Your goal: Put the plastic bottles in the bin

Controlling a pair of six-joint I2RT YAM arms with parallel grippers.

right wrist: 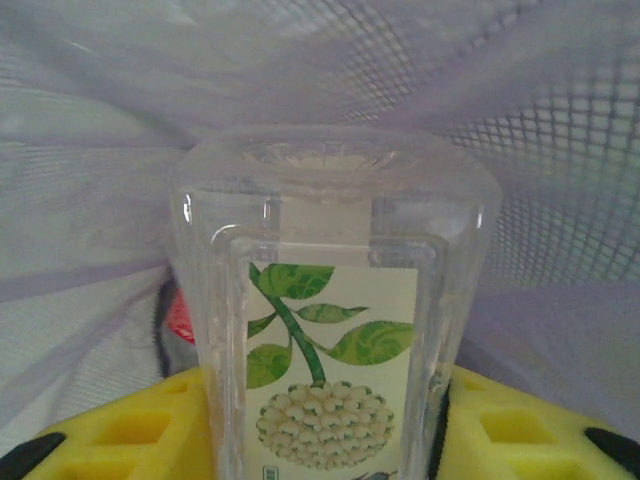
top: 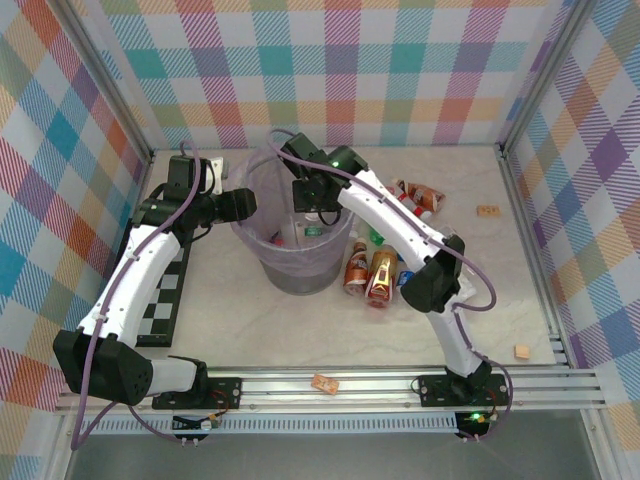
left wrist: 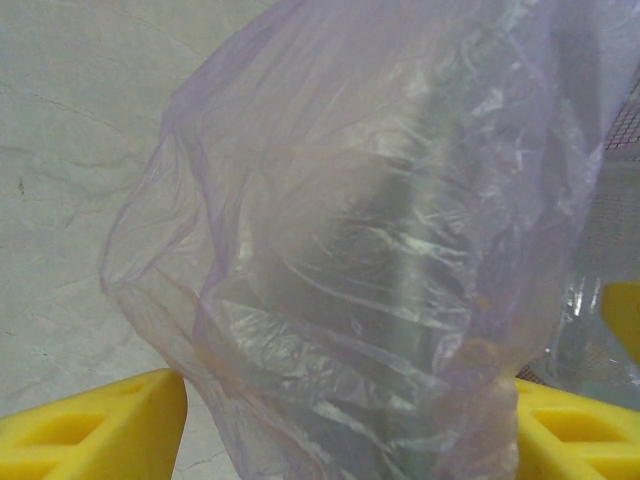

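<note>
The bin point(top: 300, 272), grey mesh lined with a lilac bag point(left wrist: 350, 230), stands mid-table. My left gripper point(top: 243, 205) is at its left rim, and the yellow fingers point(left wrist: 100, 430) are part open with the bag between them. My right gripper point(top: 318, 203) hangs over the bin's mouth, opening around a clear plastic bottle point(right wrist: 330, 300) with a green leaf label, between its yellow fingers point(right wrist: 120, 430) inside the bin. Other bottles lie at the bin's bottom point(top: 314, 232). Right of the bin lie two amber bottles point(top: 357, 268) point(top: 382, 277) and one further back point(top: 420, 198).
Small tan blocks lie at the back right point(top: 488, 211), front right point(top: 521, 351) and on the front rail point(top: 324, 382). A checkerboard point(top: 165, 292) lies under the left arm. Plaid walls close in three sides.
</note>
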